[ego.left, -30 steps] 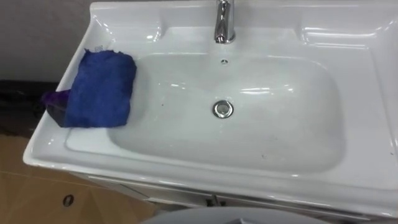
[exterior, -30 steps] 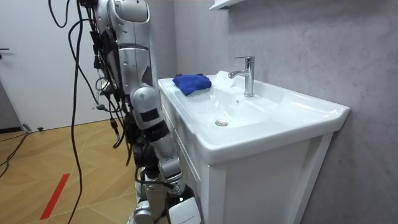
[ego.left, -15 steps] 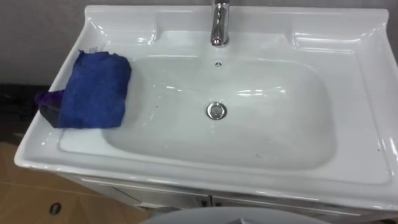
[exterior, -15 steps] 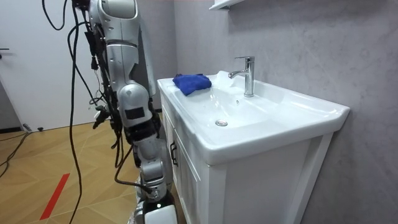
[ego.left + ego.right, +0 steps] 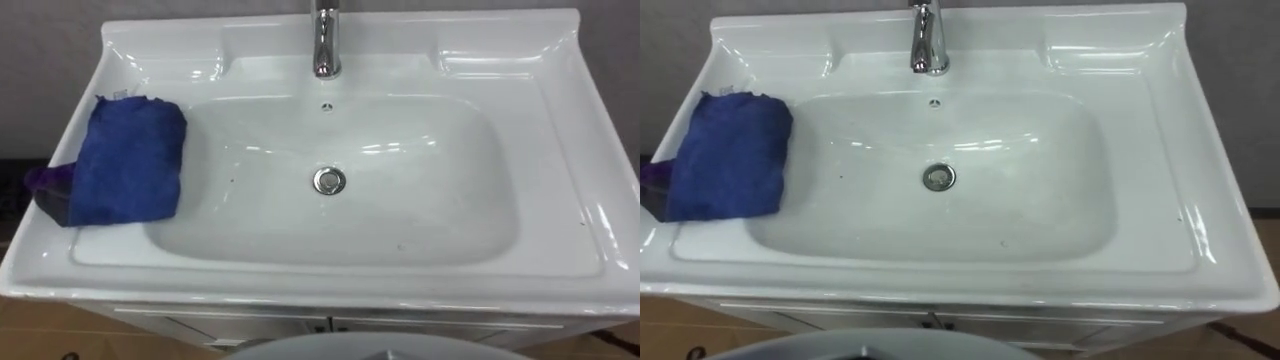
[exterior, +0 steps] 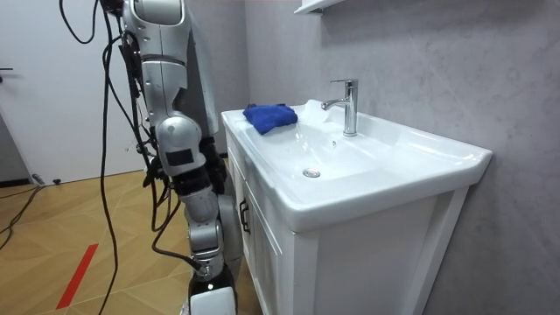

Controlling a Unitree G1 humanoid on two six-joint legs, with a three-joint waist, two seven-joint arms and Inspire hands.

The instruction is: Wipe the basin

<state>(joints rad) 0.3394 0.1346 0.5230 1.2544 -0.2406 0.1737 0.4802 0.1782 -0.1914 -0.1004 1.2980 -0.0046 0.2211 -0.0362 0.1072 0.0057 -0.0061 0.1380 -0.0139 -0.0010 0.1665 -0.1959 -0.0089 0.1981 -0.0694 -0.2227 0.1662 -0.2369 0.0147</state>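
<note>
The blue cloth (image 5: pixel 125 162) lies folded on the basin's (image 5: pixel 565 150) left ledge, at the bowl's edge and well apart from the drain (image 5: pixel 329 181). The right hand (image 6: pixel 210 296) hangs low beside the cabinet (image 6: pixel 262 254) in the room view — open or closed, I cannot tell.

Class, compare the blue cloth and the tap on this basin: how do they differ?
The blue cloth is soft, crumpled and lies flat; the tap is shiny metal and stands upright. The blue cloth sits on the left ledge, the tap at the back middle. Both rest on the rim of the basin.
</note>
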